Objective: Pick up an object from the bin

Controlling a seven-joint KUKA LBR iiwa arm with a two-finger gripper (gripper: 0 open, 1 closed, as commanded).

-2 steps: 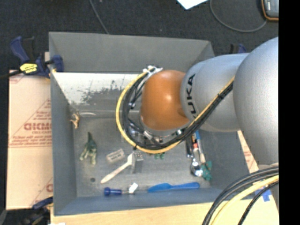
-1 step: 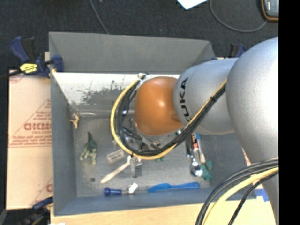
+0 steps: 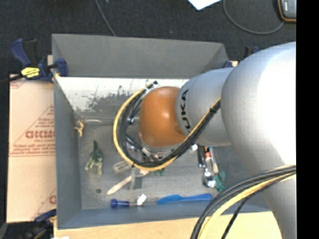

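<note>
My gripper [image 3: 137, 179] reaches down below the orange wrist cover into the front middle of the bin. Its tip stands right at a pale beige stick [image 3: 118, 185] that lies slanted on the floor. A clear plastic piece [image 3: 122, 167] lies just left of the tip. A small green thing [image 3: 158, 172] peeks out from under the cover to its right. A green toy dinosaur [image 3: 94, 158] stands further left. I cannot see anything held.
Along the front wall lie a blue pen with a white end [image 3: 125, 202] and a long blue flat tool [image 3: 183, 199]. A red, white and green item [image 3: 210, 171] lies at the right. A small tan curl [image 3: 79, 128] sits by the left wall.
</note>
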